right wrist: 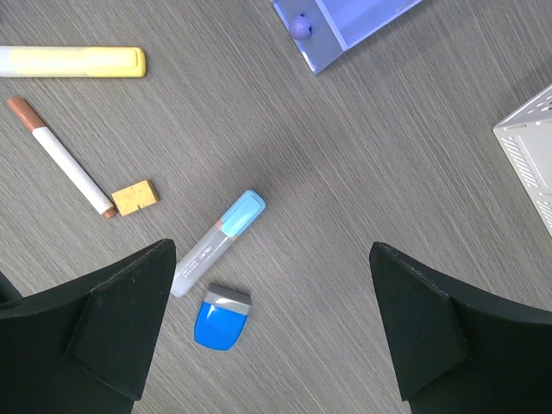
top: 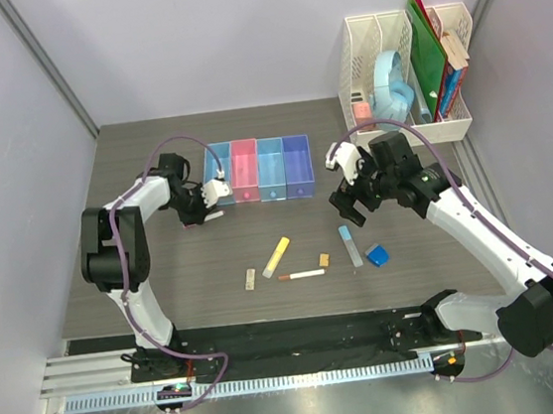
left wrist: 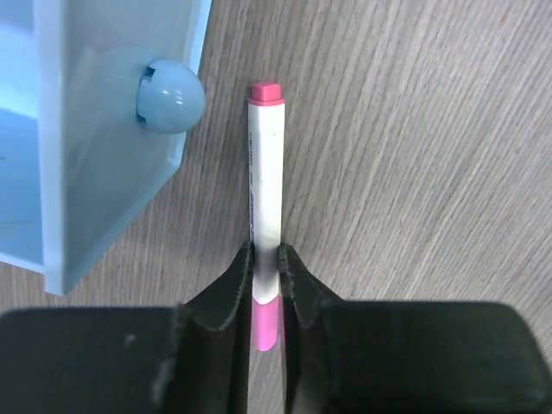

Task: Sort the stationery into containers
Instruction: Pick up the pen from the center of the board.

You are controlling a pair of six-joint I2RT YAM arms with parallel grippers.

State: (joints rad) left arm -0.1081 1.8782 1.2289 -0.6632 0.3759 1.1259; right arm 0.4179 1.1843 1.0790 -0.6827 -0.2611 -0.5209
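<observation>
Pink-capped white pen (left wrist: 266,198) | light blue bin (left wrist: 103,172) beside it | left claw (left wrist: 266,276) clamped on its barrel | right claw (right wrist: 272,248) spread wide open above tabletop (right wrist: 388,129)

Lower end of pink-capped pen (left wrist: 266,172) in sight between left gripper's fingers.

Pink-capped white pen (left wrist: 266,190) held in left gripper beside light-blue bin (left wrist: 95,190); yellow marker (top: 277,256), thin white pen (top: 302,275), pale blue stick (top: 349,247) loose
</observation>
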